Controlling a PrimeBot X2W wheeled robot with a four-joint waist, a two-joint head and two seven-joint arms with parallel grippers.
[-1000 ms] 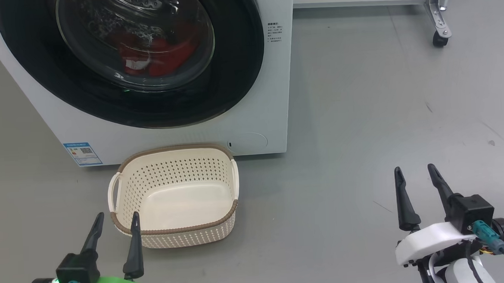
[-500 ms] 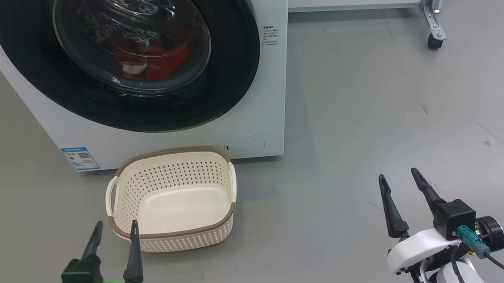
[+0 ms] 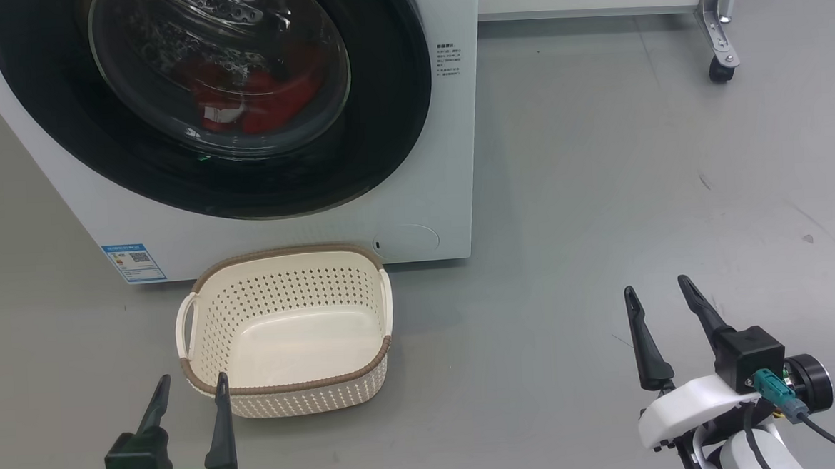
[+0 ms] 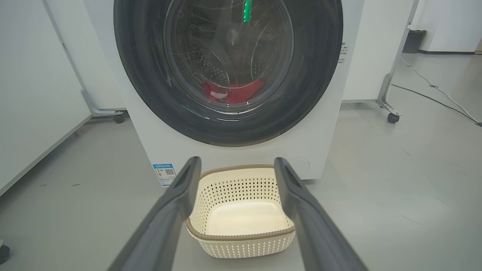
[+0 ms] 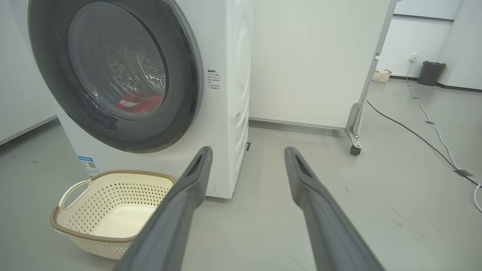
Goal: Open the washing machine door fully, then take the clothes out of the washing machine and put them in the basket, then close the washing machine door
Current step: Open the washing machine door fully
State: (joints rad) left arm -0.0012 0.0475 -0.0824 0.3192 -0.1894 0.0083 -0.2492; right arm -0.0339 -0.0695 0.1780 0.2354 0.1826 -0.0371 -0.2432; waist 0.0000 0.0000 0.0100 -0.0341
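From the head: left gripper (image 3: 193,380) splayed, empty, tips near the basket (image 3: 305,401), a holed cream tub with a brown woven-look rim. Right gripper (image 3: 656,286) likewise spread, empty, well off to its right.

From the left wrist: basket framed between the fingers (image 4: 169,210), before the white washing machine (image 4: 301,150); glossy black-rimmed washing machine door (image 4: 143,86) shut.

From the right wrist: red clothes (image 5: 141,103) behind bulging glass, up and left of the fingers.
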